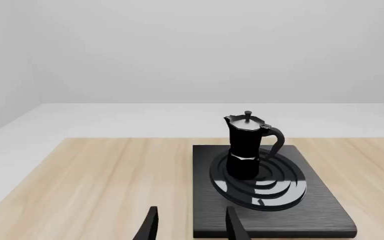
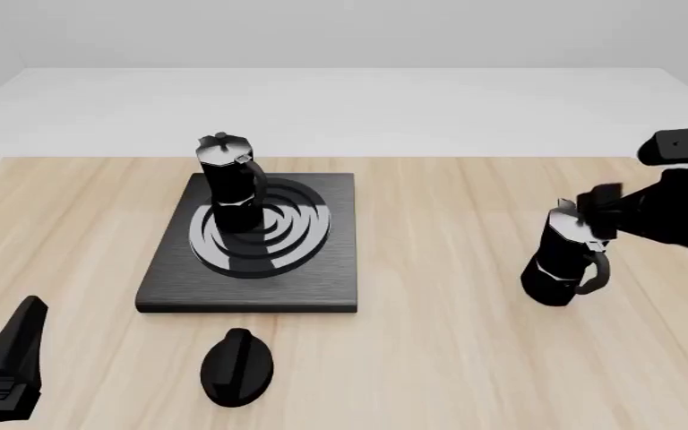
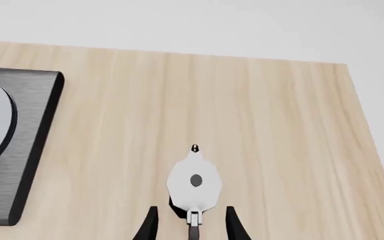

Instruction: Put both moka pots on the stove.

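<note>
**Approaching the second pot: risk points, read L to R**

Fig. legend, front view. L gripper (image 2: 10, 358) is parked at the table's near L edge, well apart from the work; in its wrist view the fingers are spread w/ nothing between them. The stove (image 2: 248, 282) lies L of centre. The first moka pot (image 2: 230, 184) stands upright on it, toward 11 o'clock of the ring pattern, handle pointing R. A black oval knob (image 2: 236, 365) lies on the table (image 2: 440, 358) just off the stove's near edge, at approx. 6 o'clock from the rings.

The second moka pot (image 2: 568, 255) stands upright on bare wood, well apart from the stove at its 3 o'clock. R gripper (image 3: 191, 227) hovers at its lid; in the wrist view the jaws are spread, one either side of the handle, w/ no contact visible.

Risks, as judged:
- Closing on the thin handle alone could let the pot swing or slip during the lift.
- Descending off-centre may nudge the lid and tip the pot, since it is tall and narrow-waisted.
- The free ring area sits toward 4–5 o'clock of the standing pot; carrying in too low or too far L could knock pot 1 over.
- Setting down on the slab's R edge could leave the pot half off and tilted.
</note>
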Available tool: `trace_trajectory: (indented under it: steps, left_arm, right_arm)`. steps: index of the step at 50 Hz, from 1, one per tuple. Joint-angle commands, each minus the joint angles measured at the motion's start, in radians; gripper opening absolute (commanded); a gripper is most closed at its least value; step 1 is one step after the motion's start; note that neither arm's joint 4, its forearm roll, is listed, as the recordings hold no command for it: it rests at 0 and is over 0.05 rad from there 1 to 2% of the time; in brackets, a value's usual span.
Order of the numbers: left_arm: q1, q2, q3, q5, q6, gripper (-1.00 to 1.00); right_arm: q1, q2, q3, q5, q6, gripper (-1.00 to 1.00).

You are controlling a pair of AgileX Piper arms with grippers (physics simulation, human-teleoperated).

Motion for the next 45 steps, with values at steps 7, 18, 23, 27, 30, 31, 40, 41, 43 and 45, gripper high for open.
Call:
trace_trajectory:
  steps: [7,18,23,27,30,31,40,41,43,45]
  left_arm:
    - [0.0,0.0,0.0,0.0,0.0,1.0]
    - [0.0,0.0,0.0,0.0,0.0,1.0]
    - [0.0,0.0,0.0,0.0,0.0,1.0]
    - [0.0,0.0,0.0,0.0,0.0,1.0]
    - [0.0,0.0,0.0,0.0,0.0,1.0]
    - [0.0,0.0,0.0,0.0,0.0,1.0]
    - [0.0,0.0,0.0,0.0,0.0,1.0]
    - [0.0,0.0,0.0,0.0,0.0,1.0]
    - [0.0,0.0,0.0,0.0,0.0,1.0]
    - [0.0,0.0,0.0,0.0,0.0,1.0]
  right_arm:
    - [0.003,0.029,0.03,-0.04,0.006,1.0]
    - [-0.008,0.021,0.059,-0.053,0.016,1.0]
    - [-0.009,0.023,0.072,-0.063,0.021,1.0]
    - [-0.012,0.024,0.08,-0.072,0.018,1.0]
    - [-0.013,0.026,0.081,-0.074,0.018,1.0]
    - [-0.013,0.029,0.084,-0.078,0.019,1.0]
    - [-0.021,0.046,0.091,-0.096,0.019,1.0]
    - [-0.021,0.049,0.093,-0.1,0.021,1.0]
    - [-0.022,0.052,0.098,-0.107,0.018,1.0]
    - [-0.021,0.054,0.102,-0.111,0.022,1.0]
